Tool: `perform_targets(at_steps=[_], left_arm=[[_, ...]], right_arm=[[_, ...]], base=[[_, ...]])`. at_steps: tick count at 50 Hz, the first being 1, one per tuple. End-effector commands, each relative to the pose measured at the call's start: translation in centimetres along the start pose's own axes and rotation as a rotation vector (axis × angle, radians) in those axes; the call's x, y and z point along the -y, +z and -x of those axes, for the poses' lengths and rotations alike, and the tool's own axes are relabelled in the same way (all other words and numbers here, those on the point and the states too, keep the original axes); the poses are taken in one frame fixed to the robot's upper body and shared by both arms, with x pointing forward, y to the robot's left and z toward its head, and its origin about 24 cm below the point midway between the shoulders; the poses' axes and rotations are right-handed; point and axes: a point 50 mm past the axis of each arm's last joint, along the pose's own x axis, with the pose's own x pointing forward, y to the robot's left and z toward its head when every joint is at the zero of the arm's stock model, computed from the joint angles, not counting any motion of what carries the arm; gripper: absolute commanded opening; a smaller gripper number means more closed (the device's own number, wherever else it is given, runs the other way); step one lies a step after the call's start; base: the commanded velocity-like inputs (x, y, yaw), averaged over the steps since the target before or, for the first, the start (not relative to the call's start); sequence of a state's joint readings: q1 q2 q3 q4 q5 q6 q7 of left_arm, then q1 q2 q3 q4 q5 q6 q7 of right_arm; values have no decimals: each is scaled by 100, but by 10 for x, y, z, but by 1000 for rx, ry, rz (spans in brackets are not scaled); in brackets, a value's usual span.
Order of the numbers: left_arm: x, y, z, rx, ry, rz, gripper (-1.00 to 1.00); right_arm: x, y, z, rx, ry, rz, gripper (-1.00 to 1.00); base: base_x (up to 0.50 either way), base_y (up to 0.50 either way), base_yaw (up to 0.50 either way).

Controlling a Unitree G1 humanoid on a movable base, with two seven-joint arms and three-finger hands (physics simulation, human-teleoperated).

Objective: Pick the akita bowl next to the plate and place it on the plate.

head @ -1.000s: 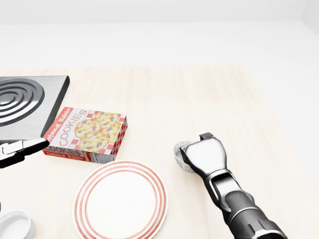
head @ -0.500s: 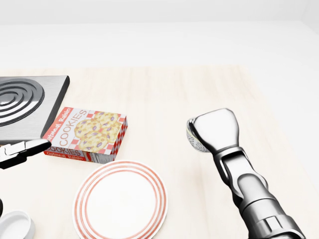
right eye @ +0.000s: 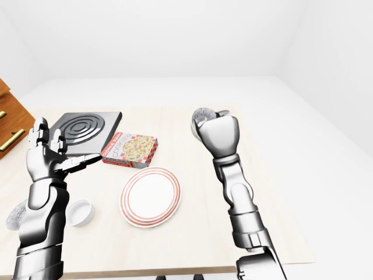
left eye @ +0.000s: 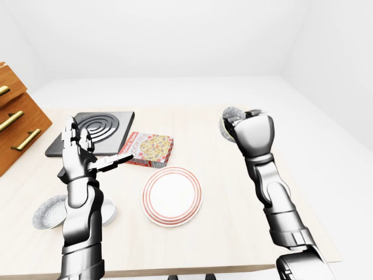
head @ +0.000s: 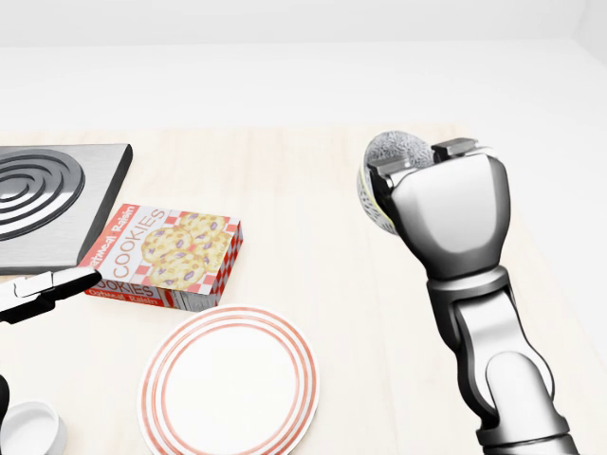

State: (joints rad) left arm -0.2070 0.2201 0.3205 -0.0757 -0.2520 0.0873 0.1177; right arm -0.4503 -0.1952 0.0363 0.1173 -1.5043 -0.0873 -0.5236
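In the head view my right gripper [head: 422, 161] is shut on the akita bowl [head: 394, 152], a grey speckled bowl. It holds the bowl tilted in the air, well above the table, up and to the right of the plate. The plate [head: 229, 384] is white with red rings; it lies empty on the light wooden table at the bottom middle. The hand's back hides much of the bowl. In the left-eye view my left gripper [left eye: 96, 146] is open, fingers spread, raised at the left beside the stove plate and holding nothing.
A cookie box [head: 166, 256] lies just above and left of the plate. A black stove burner [head: 47, 194] sits at the left. A small white bowl [head: 28, 428] and another grey bowl [left eye: 49, 211] lie at the lower left. A wooden drawer cabinet [left eye: 14, 122] stands at the far left.
My right hand has lifted the akita bowl off the table beside the plate and raised it, upward in the head view. The left hand has barely moved.
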Motion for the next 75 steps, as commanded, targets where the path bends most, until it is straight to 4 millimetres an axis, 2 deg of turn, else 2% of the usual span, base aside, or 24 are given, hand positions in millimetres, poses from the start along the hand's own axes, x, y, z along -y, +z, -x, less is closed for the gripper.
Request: perform_targets(at_steps=[1, 5, 11, 19, 28, 41, 55, 64, 75], left_arm=[[0, 0, 0, -1, 3, -1, 100], [0, 0, -1, -2, 4, 0, 100], [0, 1, -1, 2, 3, 0, 100], [-1, -1, -1, -5, 3, -1, 100], [-1, 2, 0, 6, 4, 2, 100], [0, 0, -1, -2, 2, 0, 100], [-1, -3, -1, -15, 3, -1, 100], [-1, 0, -1, -3, 3, 4, 100], [-2, -1, -1, -8, 2, 3, 100]], right_arm=[[38, 18, 11, 8, -142, -37, -100], [46, 30, 19, 31, -156, -36, -100], [46, 47, 28, 76, -133, -18, -100], [51, 58, 35, 107, -135, -16, -100], [47, 92, 55, 209, -66, -45, -100], [37, 104, 61, 250, -17, -65, -100], [25, 110, 58, 280, 13, -65, -100], [22, 131, 42, 340, -13, -63, -100], [7, 150, 51, 459, 44, -13, -100]], base=[[0, 0, 0], [0, 0, 0], [0, 0, 0], [0, 0, 0], [0, 0, 0], [0, 0, 0], [0, 0, 0], [0, 0, 0], [0, 0, 0]])
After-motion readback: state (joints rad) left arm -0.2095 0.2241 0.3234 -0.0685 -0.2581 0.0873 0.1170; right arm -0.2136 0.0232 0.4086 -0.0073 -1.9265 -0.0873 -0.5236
